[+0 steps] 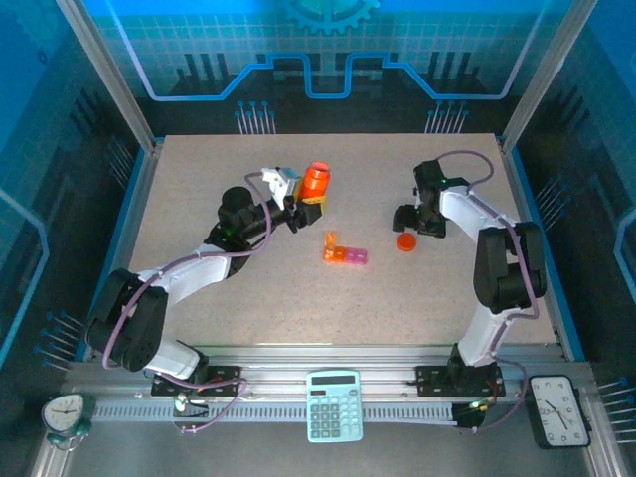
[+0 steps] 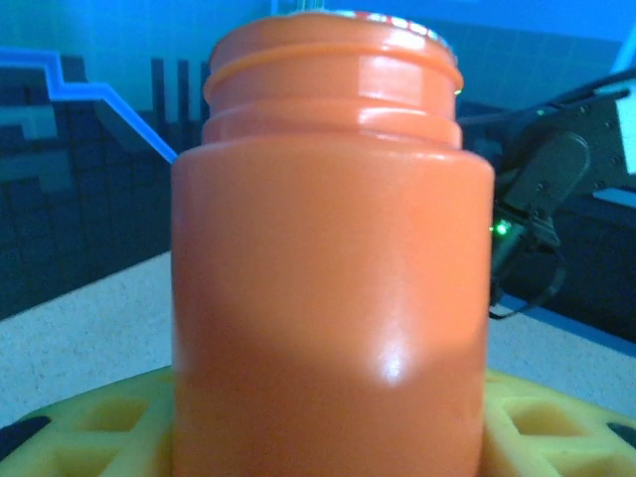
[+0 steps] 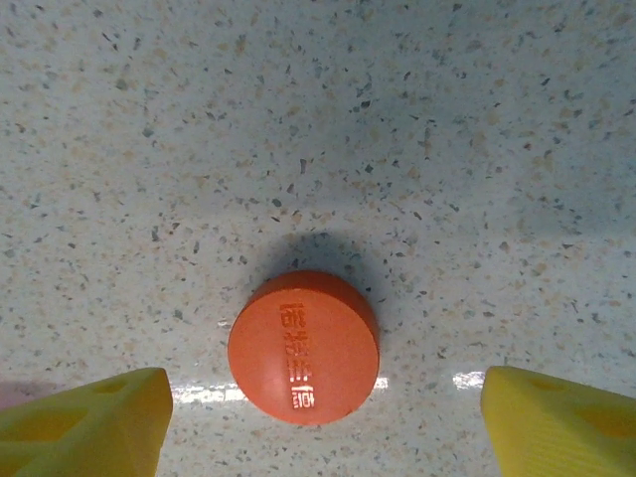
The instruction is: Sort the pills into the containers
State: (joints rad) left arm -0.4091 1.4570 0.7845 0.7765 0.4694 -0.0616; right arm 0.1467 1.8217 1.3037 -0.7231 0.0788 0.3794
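One orange cap (image 3: 303, 348) bears a column of raised characters that cannot be read. It lies free between the wide-spread yellow fingers (image 3: 84, 422) of the right gripper (image 3: 325, 407). The left gripper (image 2: 328, 437) clamps the one orange bottle (image 2: 333, 258), upright and uncapped. One strip of containers (image 1: 343, 251), orange and pink, lies mid-frame in the top view, apart from both. Bottom edge: one calculator (image 1: 334, 404), two clocks (image 1: 66, 412).

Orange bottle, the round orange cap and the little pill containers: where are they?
orange bottle (image 2: 333, 298): left wrist view, middle of its side wall.
orange cap (image 3: 303, 348): right wrist view, centre of its flat top.
containers (image 1: 344, 255): top external view, where the orange compartments meet the pink.
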